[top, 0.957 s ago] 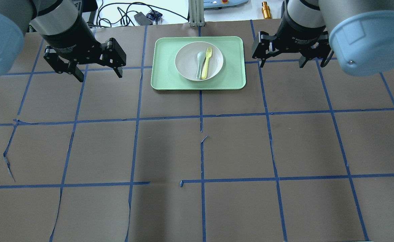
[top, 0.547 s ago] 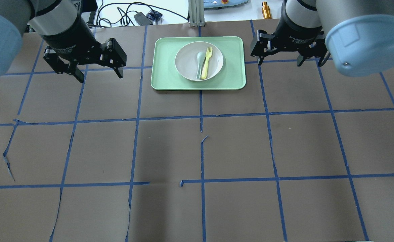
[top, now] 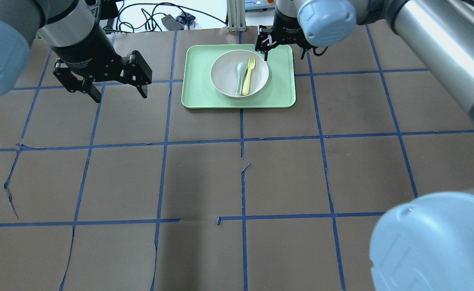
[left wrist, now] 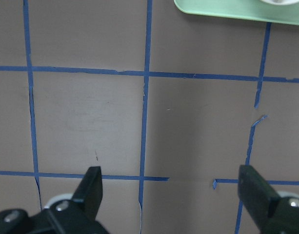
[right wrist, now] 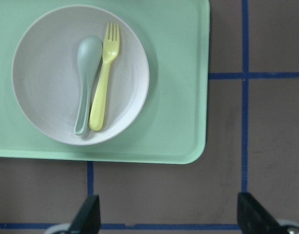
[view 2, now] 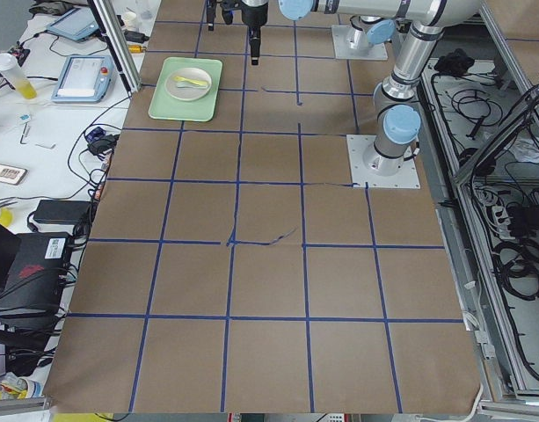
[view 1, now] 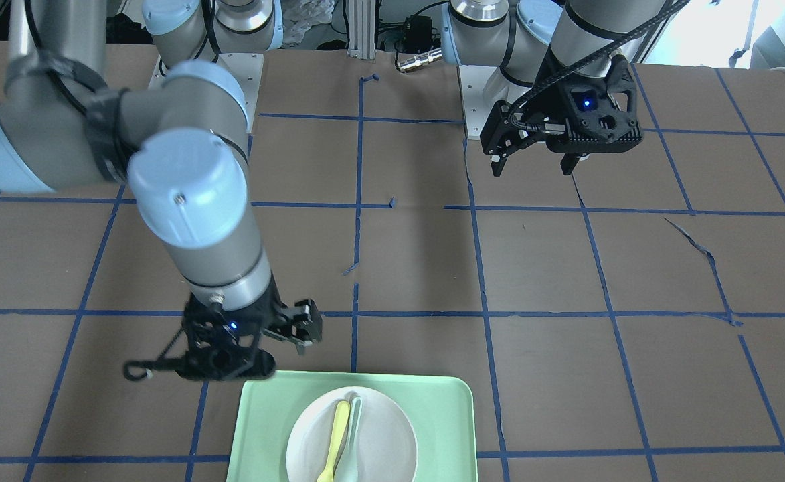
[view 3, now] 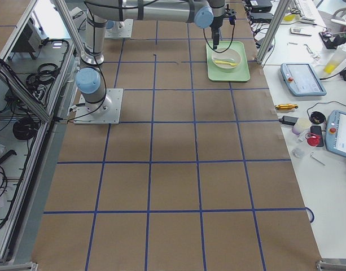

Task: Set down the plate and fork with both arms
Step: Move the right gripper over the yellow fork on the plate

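Overhead view, upper left: left claw hangs over the bench, fingers spread wide, well apart from the tray. Left wrist view has both fingertips in the lower corners of frame, blue tape lines on the brown bench below & a strip of tray edge at upper right.

Upper ctr: light-green tray lies flat on bench. Plate sits on the tray, approx mid, a bit nearer the tray's top edge. Fork lies inside the plate, right of its ctr, tines toward top of frame, handle toward bottom. Grey-green spoon lies just left of the fork, bowl toward top. Handles touching or nearly so, can't tell which.

Right of that: right claw shows at the tray's upper right corner, fingers wide apart, raised, touching neither tray nor plate. Front-facing view puts it at lower left of frame, just beside the tray's upper left corner, blue light on. Right wrist view looks straight down: plate w/ fork & spoon at upper left, tray's rounded corner right of ctr, fingertips in the lower corners over the bench
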{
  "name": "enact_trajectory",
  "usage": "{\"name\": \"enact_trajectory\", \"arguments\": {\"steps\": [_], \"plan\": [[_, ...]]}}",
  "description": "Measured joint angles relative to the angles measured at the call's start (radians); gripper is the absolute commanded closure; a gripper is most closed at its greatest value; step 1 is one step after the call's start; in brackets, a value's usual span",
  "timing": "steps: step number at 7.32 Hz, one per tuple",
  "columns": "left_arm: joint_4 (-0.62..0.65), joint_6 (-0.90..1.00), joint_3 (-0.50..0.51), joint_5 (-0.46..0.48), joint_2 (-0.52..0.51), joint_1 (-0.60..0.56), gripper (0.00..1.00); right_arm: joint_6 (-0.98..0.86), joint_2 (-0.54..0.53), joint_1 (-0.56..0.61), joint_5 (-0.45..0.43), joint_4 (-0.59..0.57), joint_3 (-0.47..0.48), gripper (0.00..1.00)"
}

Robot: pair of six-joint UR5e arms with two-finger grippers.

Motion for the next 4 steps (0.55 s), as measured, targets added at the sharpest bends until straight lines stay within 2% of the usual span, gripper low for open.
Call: {"name": "enact_trajectory", "arguments": {"steps": [1, 3, 4], "plan": [[0.001, 0.0, -0.004, 0.0, -0.001, 0.0, 0.0, 0.003, 0.106, 0.026, 0.003, -0.066, -0.057, 0.0], [0.006, 0.0, -0.018, 0.0, -0.002, 0.0, 0.0, 0.039, 0.254, 0.046, 0.006, -0.118, -0.17, 0.13], [0.007, 0.0, -0.022, 0.0, -0.003, 0.0, 0.0, 0.058, 0.292, 0.048, 0.005, -0.124, -0.201, 0.27]]}}
